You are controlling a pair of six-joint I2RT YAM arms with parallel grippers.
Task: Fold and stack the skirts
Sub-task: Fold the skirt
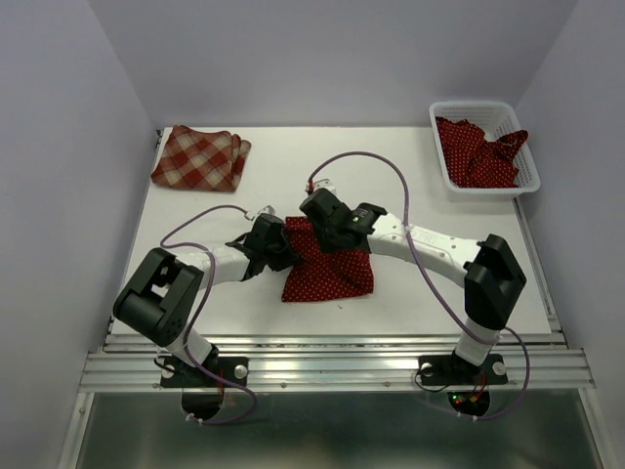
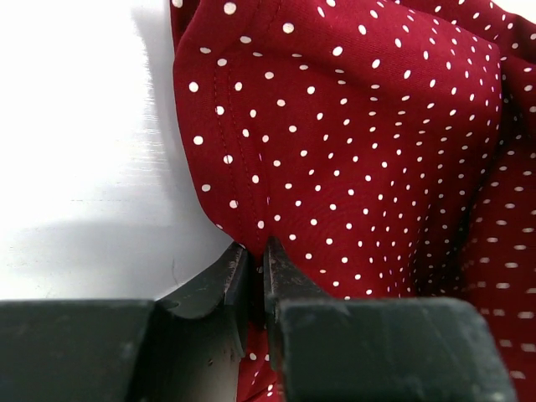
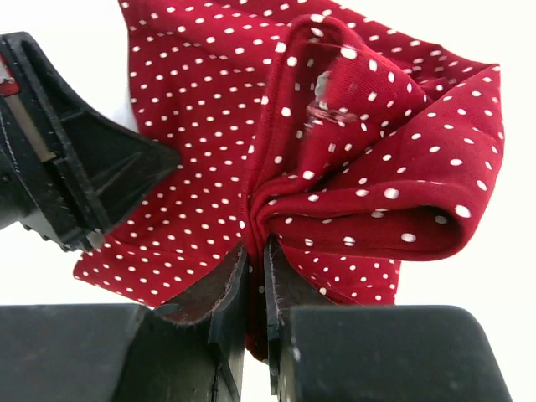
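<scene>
A: Where's the dotted skirt [image 1: 327,269]?
B: Middle of the scene. Left gripper [image 2: 251,251] and right gripper [image 3: 254,251] are each nipped almost closed on it, the left at its far-left edge, the right on a raised part nearer its middle (thin folds).
A: Handling?
B: Light, limp, probably slippery — grip corners, I'd say.

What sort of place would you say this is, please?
Most likely a robot lab test cell: a white table boxed in by plain pale walls, a left arm and right arm bolted to a metal rail, and staged laundry, a polka-dot skirt, a plaid skirt and a basket.
</scene>
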